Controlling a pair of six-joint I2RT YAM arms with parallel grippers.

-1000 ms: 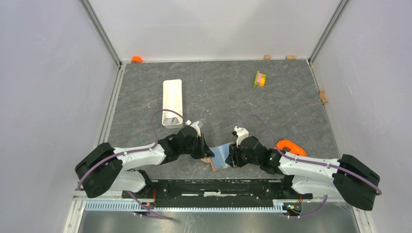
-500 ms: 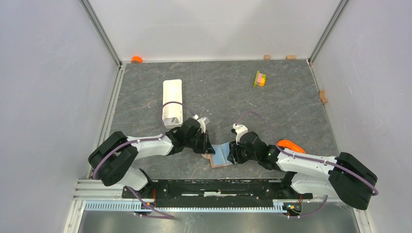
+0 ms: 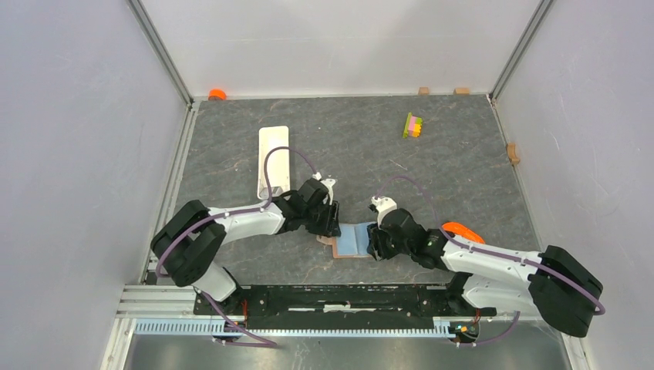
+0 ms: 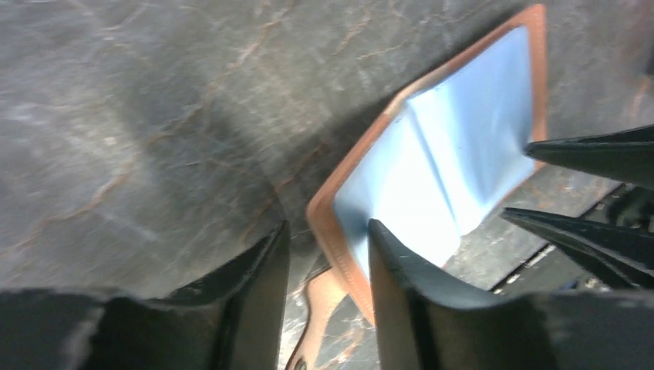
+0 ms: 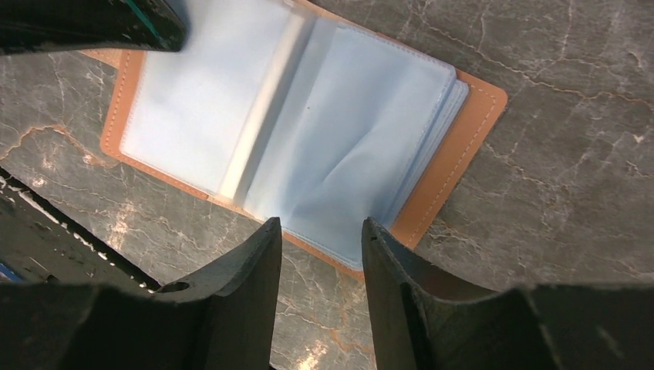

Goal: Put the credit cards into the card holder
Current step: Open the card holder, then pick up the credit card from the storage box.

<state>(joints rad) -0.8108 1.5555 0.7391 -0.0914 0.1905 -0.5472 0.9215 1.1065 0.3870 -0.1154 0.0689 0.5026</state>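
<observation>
Top external view: the brown card holder (image 3: 352,239) is shown lying open on the grey worktop (image 3: 432,169) between the two arms, its pale blue sleeves facing up. The left gripper (image 3: 332,229) is held partly open astride one edge. The right gripper (image 3: 371,245) is likewise parted above the opposite edge, with nothing clamped.

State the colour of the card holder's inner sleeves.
The sleeves are pale translucent blue, inside a tan-brown cover; clearest in the right wrist view.
</observation>
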